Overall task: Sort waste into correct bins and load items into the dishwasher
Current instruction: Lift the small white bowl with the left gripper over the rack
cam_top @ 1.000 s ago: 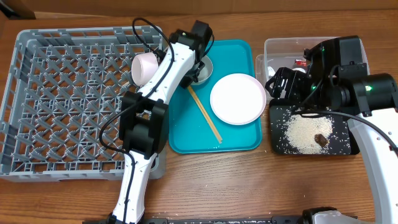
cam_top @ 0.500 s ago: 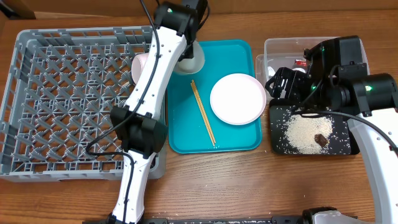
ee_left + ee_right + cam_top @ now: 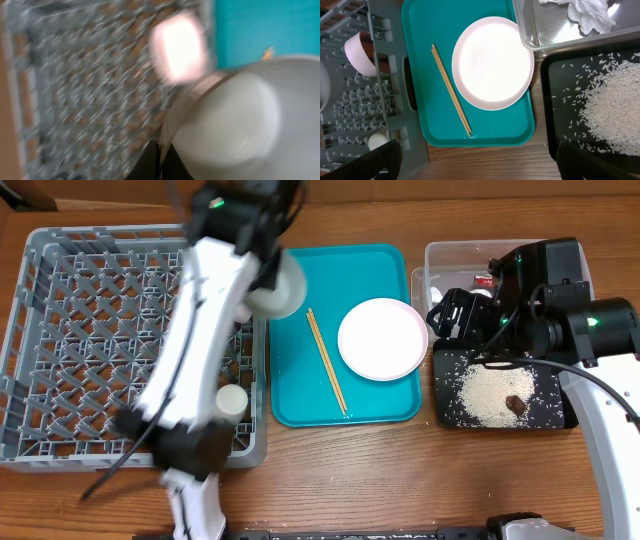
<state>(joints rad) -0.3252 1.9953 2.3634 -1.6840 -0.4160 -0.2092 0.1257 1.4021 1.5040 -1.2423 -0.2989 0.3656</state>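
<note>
- Overhead, the left arm [image 3: 200,310], smeared by motion blur, hangs over the grey dish rack [image 3: 60,330] with a pale bowl [image 3: 280,288] at its tip, the bowl poised above the rack's right wall, apparently bound for loading. A small white cup [image 3: 231,400] sits inside the rack's near right corner.
- On the teal tray [image 3: 290,405], the chopsticks [image 3: 325,360] and white plate [image 3: 382,338] wait side by side, apart, not yet loaded.
- To the right, rice [image 3: 488,392] and a brown lump [image 3: 515,403] lie in the black tray [image 3: 560,420], kept separate from the clear tub [image 3: 440,252] behind it.
- At the left wrist, the left gripper [image 3: 159,159] looks pinched on the pale bowl's rim, the bowl tilted above the lattice. A pinkish bowl [image 3: 177,47] shows as a bright blur in the rack.
- At the right wrist, the right gripper [image 3: 477,150] is spread wide, holding nothing, parked near the clear tub and the black tray, likely idling while the other arm works. A tissue [image 3: 587,12] rests in the tub.
- No brand, label or writing is legible in any view.
</note>
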